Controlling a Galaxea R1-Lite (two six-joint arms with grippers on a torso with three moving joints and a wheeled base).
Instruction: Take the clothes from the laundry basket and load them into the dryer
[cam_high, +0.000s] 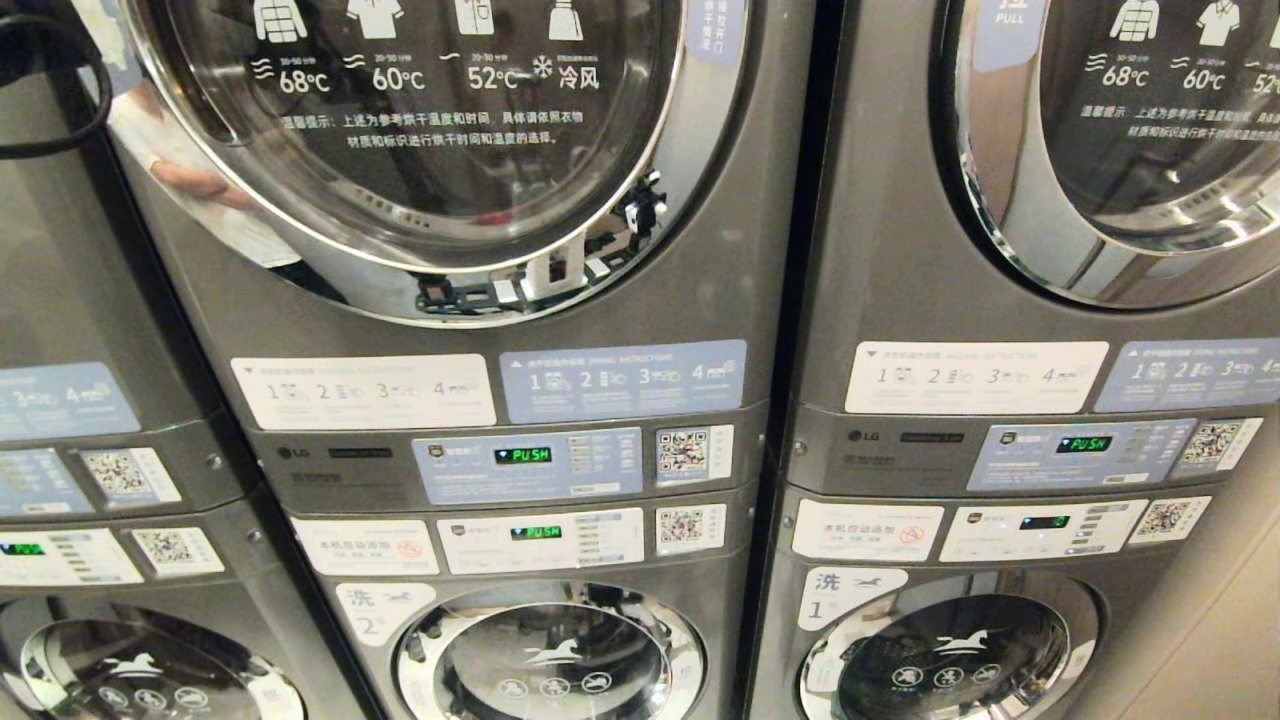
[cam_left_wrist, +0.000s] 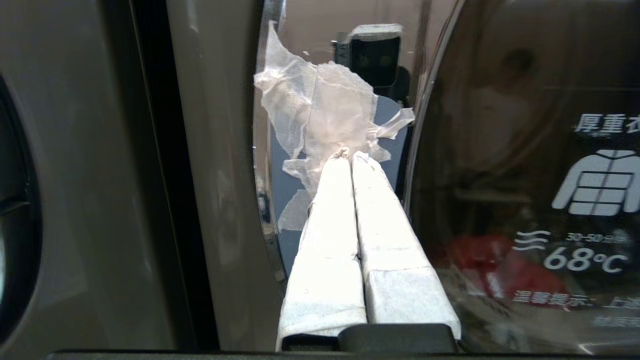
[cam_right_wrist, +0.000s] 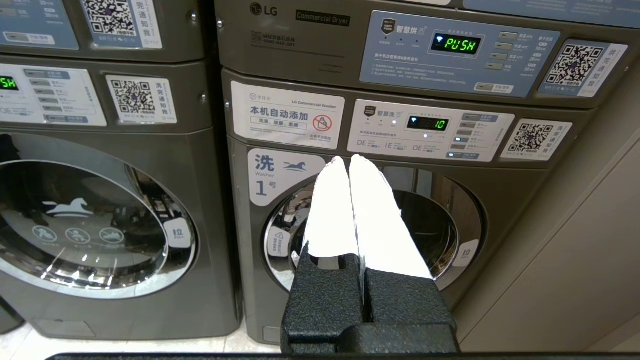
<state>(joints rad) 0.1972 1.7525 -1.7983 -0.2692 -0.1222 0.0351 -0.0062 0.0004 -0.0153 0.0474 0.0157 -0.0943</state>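
The dryer (cam_high: 440, 150) fills the upper middle of the head view, its round chrome-rimmed glass door closed. My left gripper (cam_left_wrist: 350, 154) is out of the head view. In its wrist view the white-wrapped fingers (cam_left_wrist: 325, 235) lie pressed together, shut and empty. Their tips point at the chrome rim on the door's left side, right at a patch of torn white tape (cam_left_wrist: 320, 105) on a blue label (cam_left_wrist: 287, 190). A blurred red patch (cam_left_wrist: 500, 270) shows in the dark glass; I cannot tell whether it lies behind the glass or is reflected. The laundry basket is out of view.
My right gripper (cam_right_wrist: 346, 159) hangs shut and empty low down, facing washer number 1 (cam_right_wrist: 360, 220). Grey stacked machines stand side by side, with a second dryer (cam_high: 1120, 150) at the right. Control panels (cam_high: 530, 465) read PUSH. A black cable (cam_high: 50, 90) loops at the upper left.
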